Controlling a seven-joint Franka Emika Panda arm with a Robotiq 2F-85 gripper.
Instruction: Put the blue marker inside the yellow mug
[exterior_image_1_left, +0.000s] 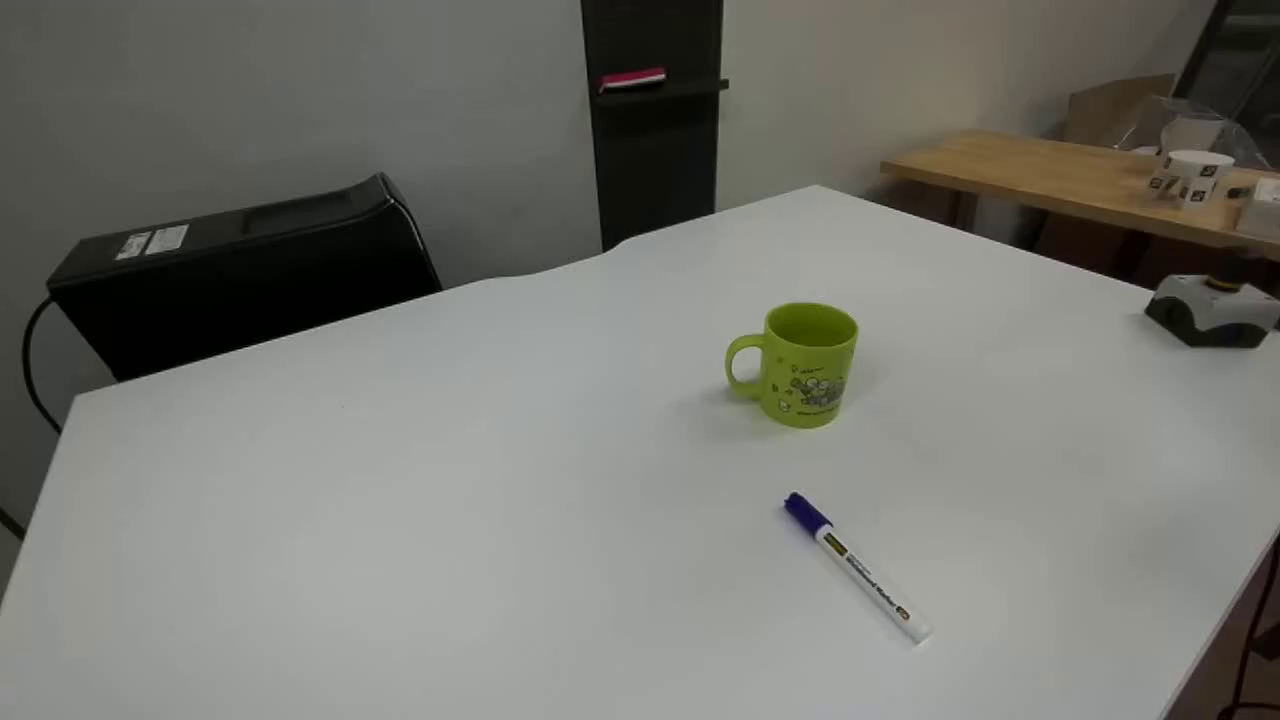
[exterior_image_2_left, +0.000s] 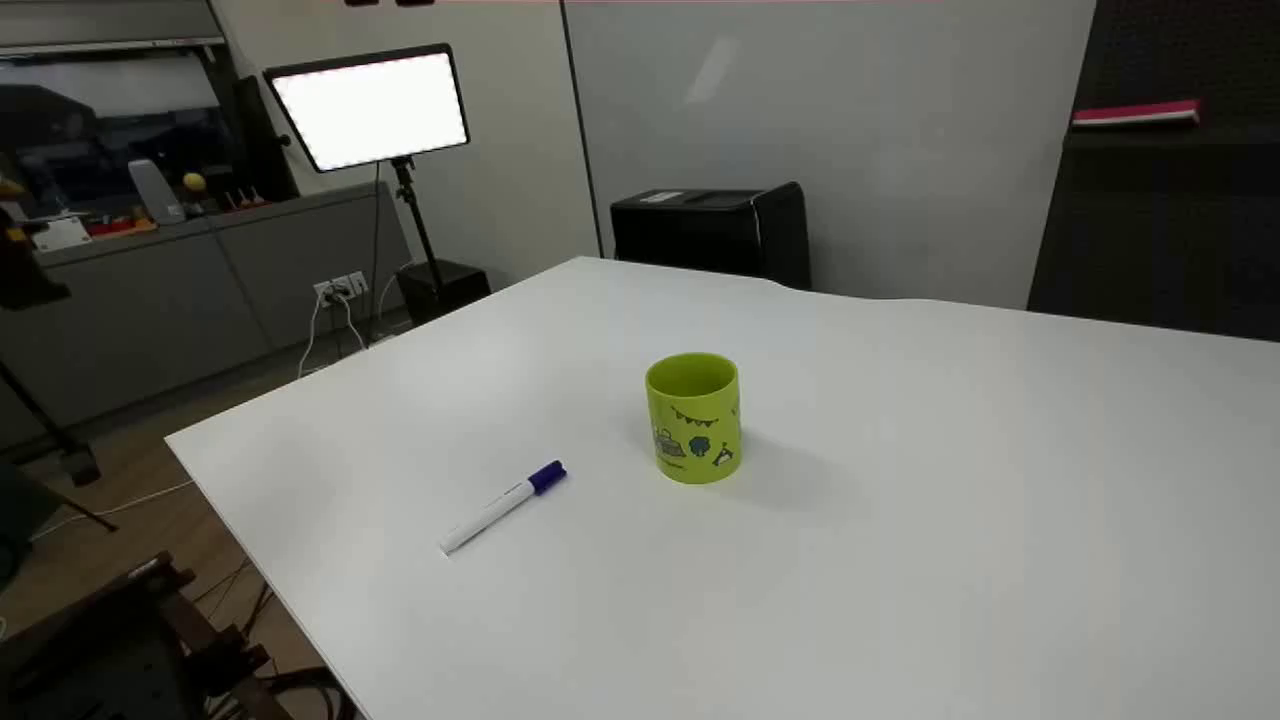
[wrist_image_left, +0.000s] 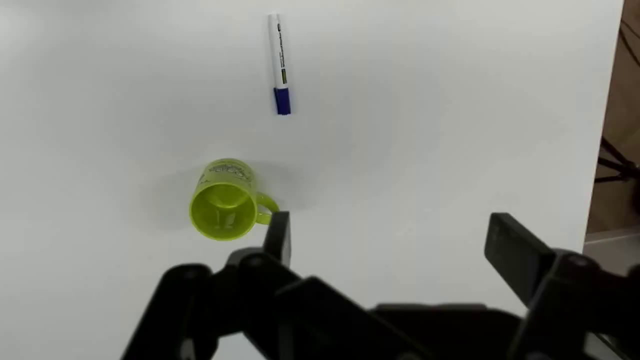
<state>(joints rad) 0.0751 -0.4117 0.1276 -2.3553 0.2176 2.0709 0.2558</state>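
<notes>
The blue marker lies flat on the white table in both exterior views (exterior_image_1_left: 868, 575) (exterior_image_2_left: 503, 508) and in the wrist view (wrist_image_left: 280, 65). It has a white barrel and a dark blue cap, and the cap end is nearer the mug. The yellow mug stands upright, apart from the marker, in both exterior views (exterior_image_1_left: 808, 370) (exterior_image_2_left: 695, 420) and in the wrist view (wrist_image_left: 225, 200). The part of its inside that shows holds nothing. My gripper (wrist_image_left: 389, 222) is open with nothing between its fingers, above the table. In the wrist view its left finger overlaps the mug's handle tip.
The white table (exterior_image_1_left: 400, 500) has an edge on the right in the wrist view. A grey and black device (exterior_image_1_left: 1213, 308) sits at the table's far right in an exterior view. A black box-like unit (exterior_image_1_left: 250, 270) stands behind the table. A lit panel lamp (exterior_image_2_left: 370, 110) stands beyond it.
</notes>
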